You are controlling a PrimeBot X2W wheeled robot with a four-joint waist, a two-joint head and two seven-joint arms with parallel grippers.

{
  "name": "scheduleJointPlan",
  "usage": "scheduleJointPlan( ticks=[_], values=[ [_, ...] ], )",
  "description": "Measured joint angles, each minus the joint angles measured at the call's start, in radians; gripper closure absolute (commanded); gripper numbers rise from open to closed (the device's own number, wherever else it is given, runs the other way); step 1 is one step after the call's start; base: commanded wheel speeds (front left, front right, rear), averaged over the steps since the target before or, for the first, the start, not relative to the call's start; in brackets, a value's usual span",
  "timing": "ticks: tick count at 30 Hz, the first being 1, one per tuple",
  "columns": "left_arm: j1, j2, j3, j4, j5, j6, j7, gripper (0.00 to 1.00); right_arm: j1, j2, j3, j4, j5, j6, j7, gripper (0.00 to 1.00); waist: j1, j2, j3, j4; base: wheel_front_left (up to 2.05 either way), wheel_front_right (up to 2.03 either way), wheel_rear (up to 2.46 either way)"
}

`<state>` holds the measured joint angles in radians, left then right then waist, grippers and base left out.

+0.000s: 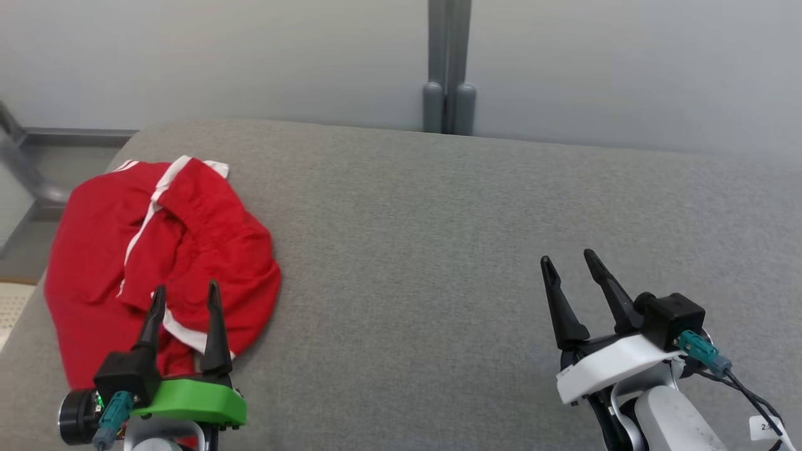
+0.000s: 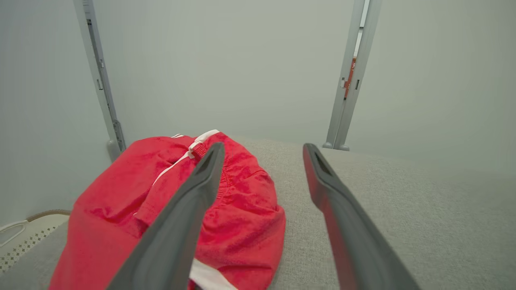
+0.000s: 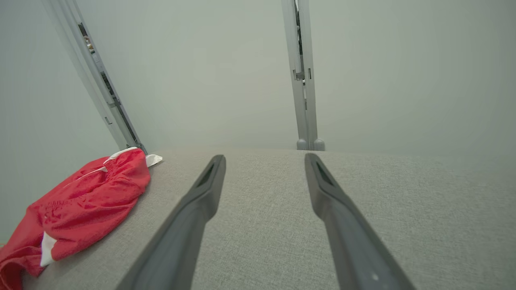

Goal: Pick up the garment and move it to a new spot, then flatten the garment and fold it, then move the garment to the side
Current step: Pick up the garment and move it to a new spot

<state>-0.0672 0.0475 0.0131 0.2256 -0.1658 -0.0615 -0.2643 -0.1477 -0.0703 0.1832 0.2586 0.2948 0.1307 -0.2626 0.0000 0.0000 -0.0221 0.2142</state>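
A red garment (image 1: 156, 250) with white stripes lies crumpled at the left end of the grey cushioned surface (image 1: 438, 250). My left gripper (image 1: 185, 297) stands open at the garment's near edge, its dark fingers over the red cloth, nothing between them. In the left wrist view the garment (image 2: 225, 209) bunches left of and under the left gripper (image 2: 263, 150). At the lower right my right gripper (image 1: 570, 260) is open over bare cushion, well apart from the cloth. The right wrist view shows the right gripper (image 3: 265, 159) open and the garment (image 3: 80, 201) far to its left.
A pale wall with a grey vertical post (image 1: 448, 69) runs behind the cushion. The cushion's left edge drops off beside the garment, with a grey frame (image 1: 31, 175) and floor beyond. Bare cushion stretches between the two grippers.
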Motion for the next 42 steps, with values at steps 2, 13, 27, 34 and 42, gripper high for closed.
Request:
scheduleJointPlan(
  ticks=[2,13,27,34,42],
  values=[
    [0.001,0.000,0.013,0.007,0.002,0.000,0.000,0.00,0.000,0.002,0.006,-0.001,0.004,0.000,0.000,0.00,0.0000,0.0000,-0.003,0.036,0.00,0.00,0.00],
    [0.014,0.001,0.090,0.030,0.022,0.001,0.000,0.00,0.002,0.009,0.037,-0.019,0.011,0.000,0.000,0.00,0.0000,0.0000,-0.019,0.217,0.00,0.00,0.00],
    [0.011,0.001,0.094,0.054,-0.012,-0.026,0.000,0.00,-0.003,0.013,0.043,-0.027,0.012,0.000,0.000,0.00,0.0000,0.0000,-0.023,0.272,0.00,0.00,0.00],
    [-0.131,0.046,0.044,0.070,-0.114,-0.062,0.143,0.00,-0.007,0.003,0.052,-0.048,0.008,0.000,0.000,0.00,0.0000,0.0000,-0.005,0.236,0.00,0.00,0.00],
    [-0.354,0.165,-0.041,0.110,-0.283,-0.067,0.519,0.00,-0.058,-0.017,0.058,-0.095,0.002,0.000,0.000,0.00,0.0000,0.0000,0.045,0.177,0.00,0.00,0.00]
  ],
)
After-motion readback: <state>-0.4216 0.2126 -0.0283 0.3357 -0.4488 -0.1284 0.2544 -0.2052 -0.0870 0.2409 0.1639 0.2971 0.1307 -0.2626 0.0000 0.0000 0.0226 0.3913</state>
